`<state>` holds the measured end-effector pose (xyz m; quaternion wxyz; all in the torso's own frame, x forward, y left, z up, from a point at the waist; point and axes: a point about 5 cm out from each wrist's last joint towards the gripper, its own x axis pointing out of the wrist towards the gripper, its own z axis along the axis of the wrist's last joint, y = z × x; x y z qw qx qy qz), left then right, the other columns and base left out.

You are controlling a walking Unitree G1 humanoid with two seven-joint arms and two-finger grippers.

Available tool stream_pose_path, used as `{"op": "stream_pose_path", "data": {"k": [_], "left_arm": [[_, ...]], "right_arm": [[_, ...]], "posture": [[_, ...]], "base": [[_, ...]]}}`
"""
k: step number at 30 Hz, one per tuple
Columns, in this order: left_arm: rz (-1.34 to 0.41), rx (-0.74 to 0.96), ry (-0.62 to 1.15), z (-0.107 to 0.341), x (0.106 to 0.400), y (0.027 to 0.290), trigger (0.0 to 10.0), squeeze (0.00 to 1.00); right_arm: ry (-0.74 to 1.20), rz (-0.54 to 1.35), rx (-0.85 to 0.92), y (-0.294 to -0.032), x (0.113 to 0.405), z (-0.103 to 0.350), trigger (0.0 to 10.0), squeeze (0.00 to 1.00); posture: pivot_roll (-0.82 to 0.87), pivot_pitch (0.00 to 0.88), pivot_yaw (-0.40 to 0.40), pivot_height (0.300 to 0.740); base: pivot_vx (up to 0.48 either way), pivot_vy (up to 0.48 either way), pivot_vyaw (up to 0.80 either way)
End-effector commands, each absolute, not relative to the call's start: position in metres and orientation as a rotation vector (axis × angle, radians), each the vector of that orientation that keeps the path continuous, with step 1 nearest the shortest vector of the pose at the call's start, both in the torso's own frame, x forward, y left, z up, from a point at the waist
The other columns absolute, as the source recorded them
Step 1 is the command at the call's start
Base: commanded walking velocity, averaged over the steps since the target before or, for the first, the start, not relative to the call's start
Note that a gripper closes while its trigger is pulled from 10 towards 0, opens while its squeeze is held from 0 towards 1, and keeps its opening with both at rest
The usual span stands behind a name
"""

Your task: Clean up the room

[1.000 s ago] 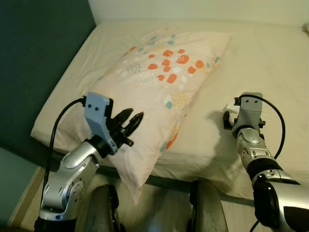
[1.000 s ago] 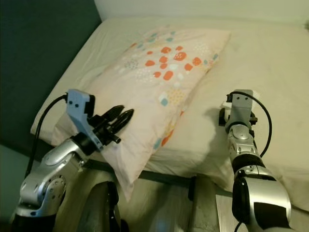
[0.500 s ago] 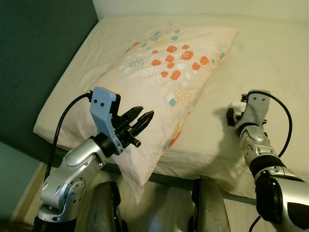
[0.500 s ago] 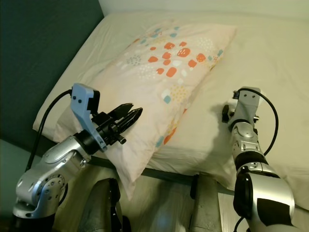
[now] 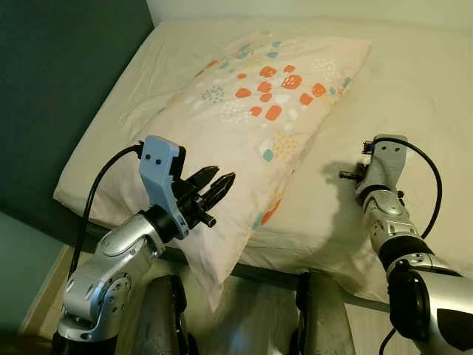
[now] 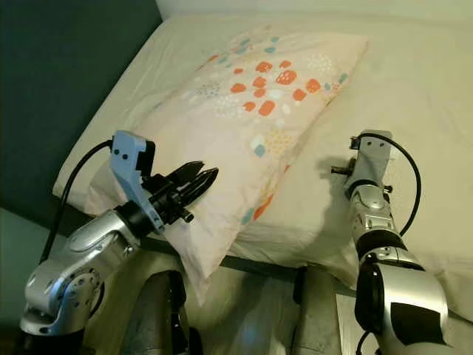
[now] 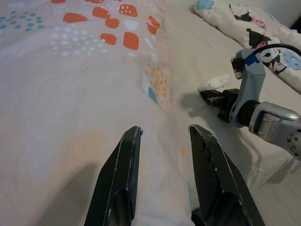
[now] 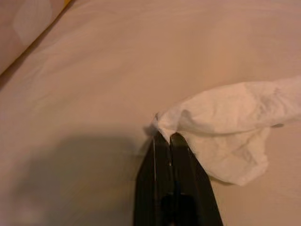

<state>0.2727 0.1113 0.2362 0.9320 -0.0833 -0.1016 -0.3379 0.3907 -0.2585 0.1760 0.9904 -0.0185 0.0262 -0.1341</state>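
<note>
White tissue (image 8: pixel 225 136) — corner pinched at right claw (image 8: pixel 165 141) tips; on bed sheet (image 8: pixel 117 61)

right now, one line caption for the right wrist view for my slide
Right hand pinches the edge of a crumpled white tissue on the cream bedsheet.

The tissue (image 8: pixel 230 136) pinched at the tips of the right gripper (image 8: pixel 165 139) is thin, crumpled white paper, matt and creased. Beneath it the bed sheet (image 8: pixel 117 70) is smooth, matt cream cloth. The pillow (image 5: pixel 251 118) just ahead of the left gripper (image 7: pixel 162 134) is soft, matt cotton-like cloth, pale pink with printed orange and teal spots. Both grippers' fingers (image 7: pixel 127 174) look like black hard plastic with a slight sheen. The arms (image 5: pixel 111 274) behind them are shiny silver metal.
</note>
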Motion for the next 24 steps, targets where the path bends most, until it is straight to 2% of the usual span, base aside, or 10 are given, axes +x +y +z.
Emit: {"op": "stream_pose_path", "data": {"k": [1,6,14,15,16,17,21,24], "left_arm": [[-0.717,-0.170,-0.205,0.236,0.270,0.111,10.0,0.00],[-0.713,-0.151,-0.209,0.233,0.274,0.111,10.0,0.00],[-0.713,-0.151,-0.209,0.233,0.274,0.111,10.0,0.00],[-0.577,-0.128,-0.185,0.221,0.281,0.123,10.0,0.00],[-0.472,-0.109,-0.160,0.212,0.284,0.132,10.0,0.00],[-0.403,-0.094,-0.142,0.205,0.286,0.138,10.0,0.00],[-0.338,-0.092,-0.131,0.199,0.285,0.144,10.0,0.00],[-0.295,-0.113,-0.148,0.198,0.286,0.146,10.0,0.00]], "right_arm": [[0.100,-0.257,-0.041,-0.256,0.387,0.162,0.0,0.00],[0.097,-0.251,-0.055,-0.255,0.387,0.161,0.0,0.00],[0.097,-0.251,-0.055,-0.255,0.387,0.161,0.0,0.00],[0.054,-0.196,-0.055,-0.235,0.390,0.159,9.4,0.00],[0.013,-0.143,-0.046,-0.217,0.391,0.158,10.0,0.00],[-0.015,-0.107,-0.038,-0.204,0.391,0.158,10.0,0.00],[-0.057,-0.048,-0.022,-0.184,0.387,0.155,10.0,0.00],[-0.115,0.009,-0.010,-0.156,0.376,0.156,10.0,0.00]], "posture": [[0.14,0.379,0.077,0.537],[0.11,0.338,0.062,0.537],[0.11,0.338,0.062,0.537],[0.03,0.182,0.026,0.537],[0.02,0.175,0.026,0.537],[0.02,0.175,0.026,0.537],[0.00,0.141,0.023,0.537],[-0.01,0.128,0.016,0.537]], "base": [[0.000,0.000,0.00],[0.000,0.000,0.00],[0.000,0.000,0.00],[0.000,0.000,0.00],[0.000,0.000,0.00],[0.000,0.000,0.00],[0.000,0.000,0.00],[0.000,0.000,0.00]]}}
